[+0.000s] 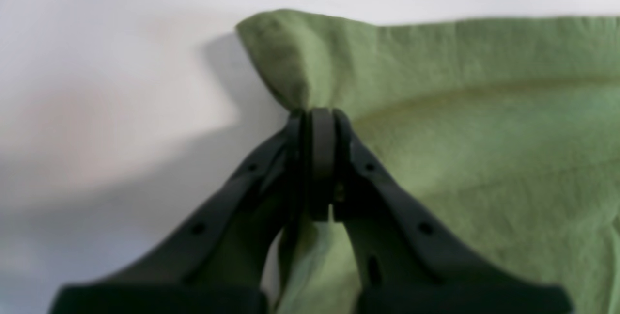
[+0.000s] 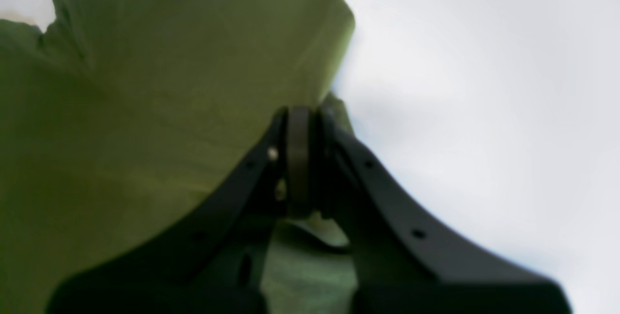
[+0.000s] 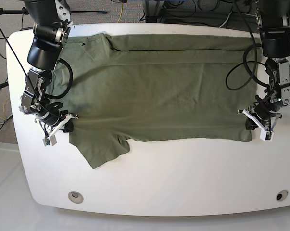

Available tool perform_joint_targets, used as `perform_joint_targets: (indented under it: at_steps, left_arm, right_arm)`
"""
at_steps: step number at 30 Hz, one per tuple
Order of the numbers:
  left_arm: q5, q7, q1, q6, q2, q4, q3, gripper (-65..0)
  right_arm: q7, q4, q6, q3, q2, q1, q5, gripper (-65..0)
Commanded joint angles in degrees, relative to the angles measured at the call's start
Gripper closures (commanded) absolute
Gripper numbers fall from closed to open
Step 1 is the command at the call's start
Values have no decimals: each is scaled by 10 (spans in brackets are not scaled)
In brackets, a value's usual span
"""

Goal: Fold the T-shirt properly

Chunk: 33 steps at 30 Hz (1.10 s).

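Note:
The olive-green T-shirt (image 3: 159, 91) lies spread across the white table (image 3: 183, 173), its far long edge folded toward the middle and one sleeve (image 3: 101, 149) sticking out at the near left. My left gripper (image 3: 253, 121) is on the right in the base view, shut on the shirt's near right corner; the left wrist view shows green cloth (image 1: 436, 125) bunched between its shut tips (image 1: 319, 115). My right gripper (image 3: 68, 124) sits at the shirt's left edge by the shoulder, shut on a fold of cloth (image 2: 145, 86) that rises over its tips (image 2: 300, 113).
Black cables (image 3: 238, 72) loop from both arms over the shirt's ends. Two round holes (image 3: 76, 195) sit in the table's near corners. Bare white table runs along the front edge.

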State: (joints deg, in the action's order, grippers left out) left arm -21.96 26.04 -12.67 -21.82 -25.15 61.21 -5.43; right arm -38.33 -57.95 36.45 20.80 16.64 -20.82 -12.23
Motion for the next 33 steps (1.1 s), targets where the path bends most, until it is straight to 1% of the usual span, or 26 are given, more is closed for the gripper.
perform_joint_targets:
  at_steps: [1, 4, 12, 14, 22, 24, 30, 33]
  left_arm:
    - [-5, -13, -8, 3, -12, 15, -11, 0]
    - [-4, -13, -8, 1, -14, 7, -34, 0]
    - [-5, -13, -4, 2, -15, 10, -55, 0]
    - [-9, -7, 2, 1, -16, 21, -68, 0]
    - [-12, 13, 19, -1, -17, 51, -87, 0]
    - [-10, 24, 23, -3, -16, 57, -93, 0]
    - [-12, 35, 45, -3, -17, 87, -101, 0]
    - [-17, 40, 72, -2, -16, 112, -109, 0]
  right_arm:
    - [-1, -19, 0, 0, 7, -13, -5, 0]
    - [-7, -9, 2, -3, 7, -17, -2, 0]
    - [-19, -20, 1, -6, 7, -17, 1, 0]
    - [-41, -59, 3, 1, 7, -6, -1, 0]
    - [-86, -132, 3, 6, 7, 15, -2, 0]
    - [-109, -161, 3, 3, 5, 26, -2, 0]
    - [-130, -209, 3, 5, 4, 48, -2, 0]
    - [-142, -239, 4, 5, 3, 67, -3, 0]
